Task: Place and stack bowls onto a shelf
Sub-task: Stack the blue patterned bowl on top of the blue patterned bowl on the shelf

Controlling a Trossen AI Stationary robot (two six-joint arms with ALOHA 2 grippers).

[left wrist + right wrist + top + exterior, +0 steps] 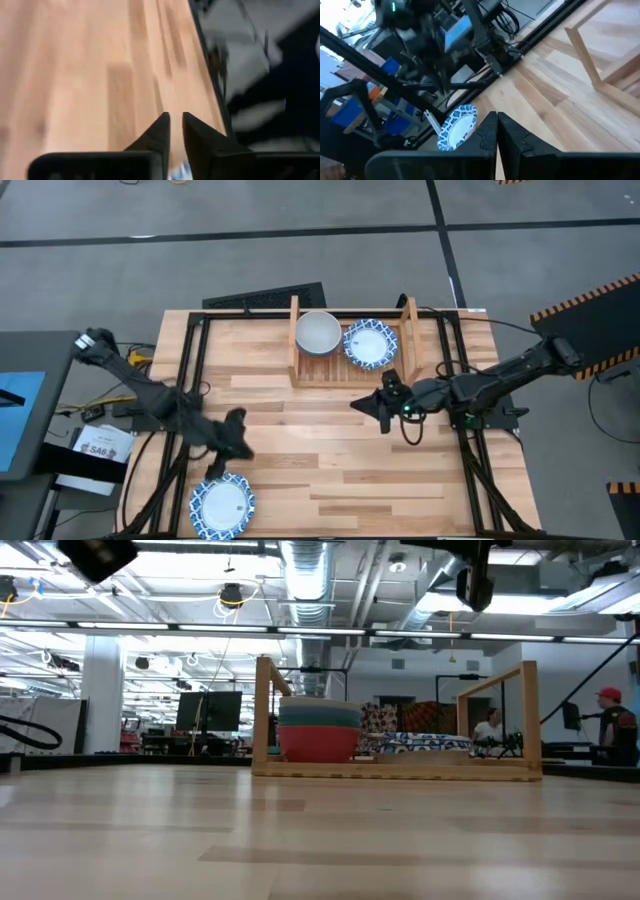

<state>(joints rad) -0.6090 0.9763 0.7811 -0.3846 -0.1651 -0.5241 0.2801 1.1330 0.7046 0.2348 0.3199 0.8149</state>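
Wooden table (330, 470) carries the shelf (300, 372) at its far edge, holding a bowl stack (319, 730) beside a patterned stack (369, 343); one patterned bowl (222, 507) lies near-left under the left gripper (222, 458), fingers clenched empty, as are the right gripper's (381, 408).

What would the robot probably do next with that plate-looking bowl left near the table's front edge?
Probably lower the left hand toward the blue-rimmed bowl and open its nearly closed fingers. That bowl lies alone on the table, while the shelf already holds two stacks.
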